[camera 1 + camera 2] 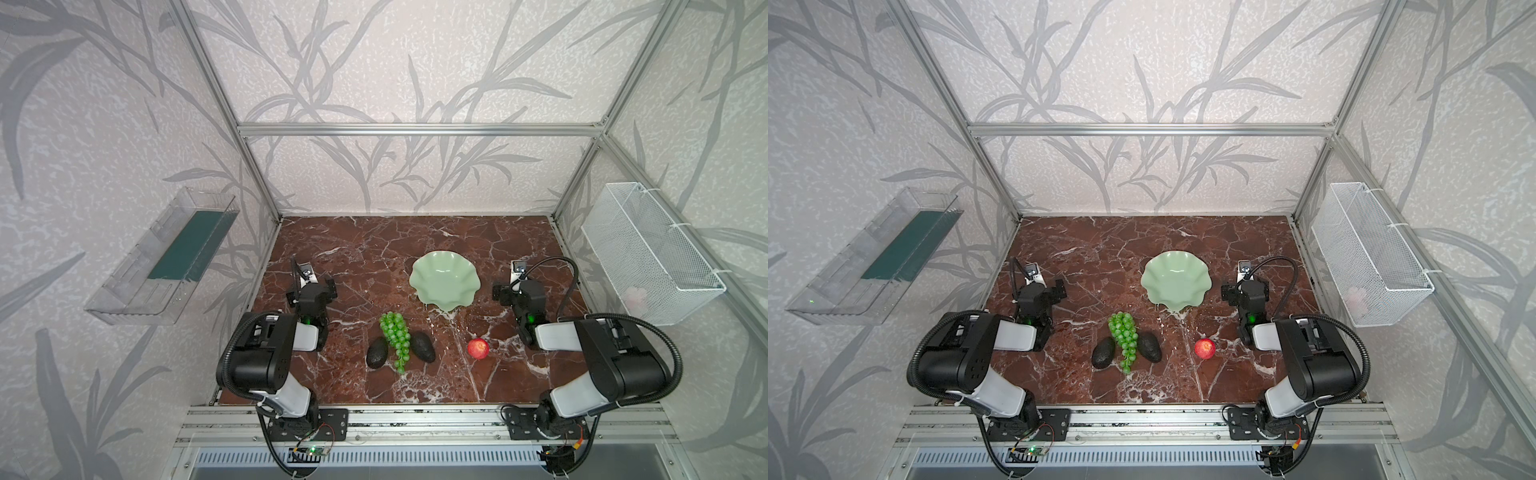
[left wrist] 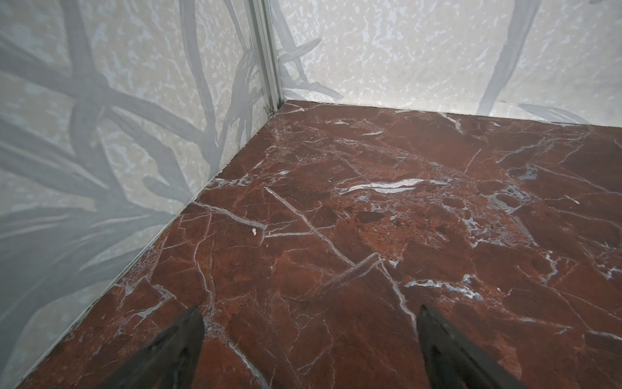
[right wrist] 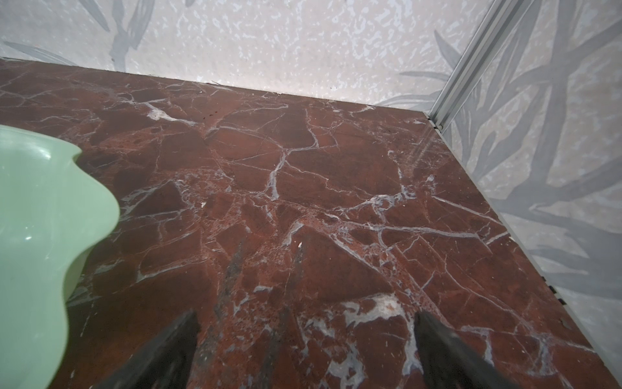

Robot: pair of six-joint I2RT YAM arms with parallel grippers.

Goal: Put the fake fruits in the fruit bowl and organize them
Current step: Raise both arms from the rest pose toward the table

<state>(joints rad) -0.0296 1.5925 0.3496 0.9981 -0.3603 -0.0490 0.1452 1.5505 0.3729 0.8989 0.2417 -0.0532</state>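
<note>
The pale mint-green fruit bowl (image 1: 444, 279) (image 1: 1175, 282) sits empty on the red marble table, right of centre. In front of it lies a bunch of green grapes (image 1: 395, 332) (image 1: 1123, 332), flanked on each side by a dark avocado (image 1: 377, 352) (image 1: 423, 347). A small red apple (image 1: 478, 348) (image 1: 1204, 348) rests alone to the right. My left gripper (image 2: 309, 313) (image 1: 311, 289) hovers open over bare marble at the left. My right gripper (image 3: 304, 316) (image 1: 518, 291) is open and empty just right of the bowl (image 3: 40, 215).
A clear plastic tray (image 1: 166, 257) hangs on the left wall and a white wire-mesh basket (image 1: 648, 253) on the right wall. Aluminium frame posts stand at the table's (image 1: 353, 249) back corners. Both arm bases sit on the front rail.
</note>
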